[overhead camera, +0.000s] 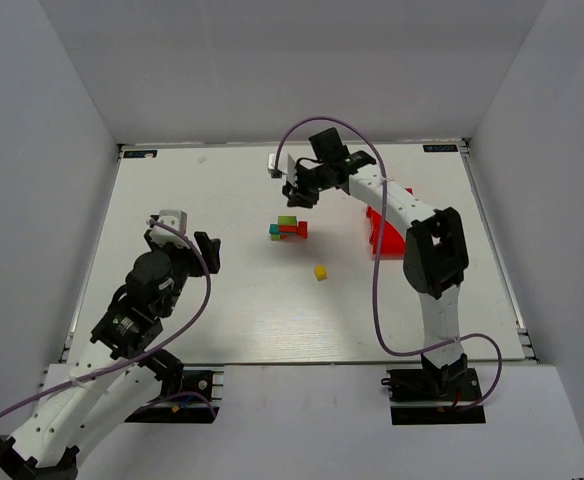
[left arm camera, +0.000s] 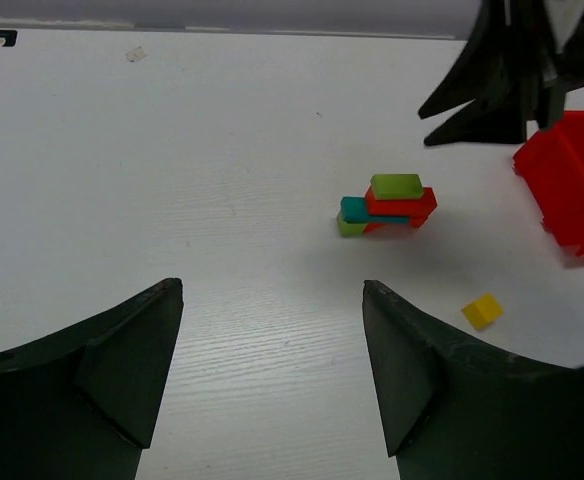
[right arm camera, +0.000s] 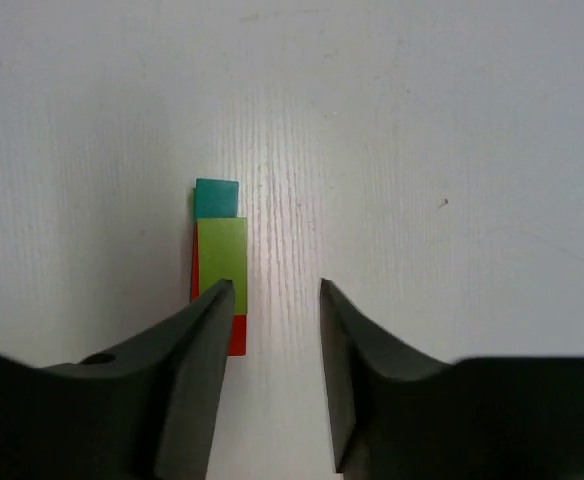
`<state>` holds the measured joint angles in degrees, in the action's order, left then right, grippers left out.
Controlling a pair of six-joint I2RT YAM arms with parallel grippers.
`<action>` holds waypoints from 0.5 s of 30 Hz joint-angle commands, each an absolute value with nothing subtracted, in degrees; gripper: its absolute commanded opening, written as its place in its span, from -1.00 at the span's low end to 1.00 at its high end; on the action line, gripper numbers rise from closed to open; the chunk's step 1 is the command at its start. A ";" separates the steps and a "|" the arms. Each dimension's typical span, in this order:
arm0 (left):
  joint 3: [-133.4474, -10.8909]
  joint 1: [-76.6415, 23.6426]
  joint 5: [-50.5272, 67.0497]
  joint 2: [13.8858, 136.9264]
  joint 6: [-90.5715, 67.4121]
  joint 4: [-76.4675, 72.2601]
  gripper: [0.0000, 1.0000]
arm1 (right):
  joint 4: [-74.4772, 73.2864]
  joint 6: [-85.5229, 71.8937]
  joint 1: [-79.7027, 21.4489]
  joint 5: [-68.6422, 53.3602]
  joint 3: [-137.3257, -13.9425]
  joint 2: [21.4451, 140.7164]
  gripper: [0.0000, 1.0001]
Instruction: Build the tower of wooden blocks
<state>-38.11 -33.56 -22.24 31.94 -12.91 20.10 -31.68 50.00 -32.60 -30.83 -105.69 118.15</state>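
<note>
The wood block tower (overhead camera: 289,229) stands mid-table: a lime bar on top of red and teal blocks, with a lime piece at the bottom. It also shows in the left wrist view (left arm camera: 387,205) and the right wrist view (right arm camera: 221,258). A loose yellow cube (overhead camera: 320,271) lies on the table in front of it, to the right, and shows in the left wrist view too (left arm camera: 482,311). My right gripper (overhead camera: 298,190) hovers above and just behind the tower, open and empty (right arm camera: 277,290), with the tower under its left finger. My left gripper (overhead camera: 187,243) is open and empty (left arm camera: 272,290), well left of the tower.
A red plastic bin (overhead camera: 385,230) sits right of the tower beside the right arm; it also shows in the left wrist view (left arm camera: 572,180). The white table ends at grey walls on the left, back and right.
</note>
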 commanded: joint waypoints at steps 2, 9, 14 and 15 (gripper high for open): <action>-37.35 -33.75 -19.17 30.06 -12.74 18.81 0.64 | -40.69 52.82 -32.43 -34.19 -111.00 121.55 0.14; -37.35 -33.75 -17.84 30.59 -12.22 18.81 0.64 | -43.33 54.75 -32.17 -35.77 -111.80 122.69 0.50; -37.35 -33.75 -17.84 30.59 -12.22 18.81 0.64 | -43.77 54.85 -32.25 -35.77 -111.97 124.54 0.50; -37.35 -33.75 -17.84 30.59 -12.22 18.81 0.64 | -43.86 54.84 -32.34 -35.60 -111.89 124.72 0.50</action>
<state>-37.74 -33.56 -18.63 30.61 -12.49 19.25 -42.33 54.11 -32.58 -33.91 -109.73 123.39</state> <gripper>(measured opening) 0.822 0.752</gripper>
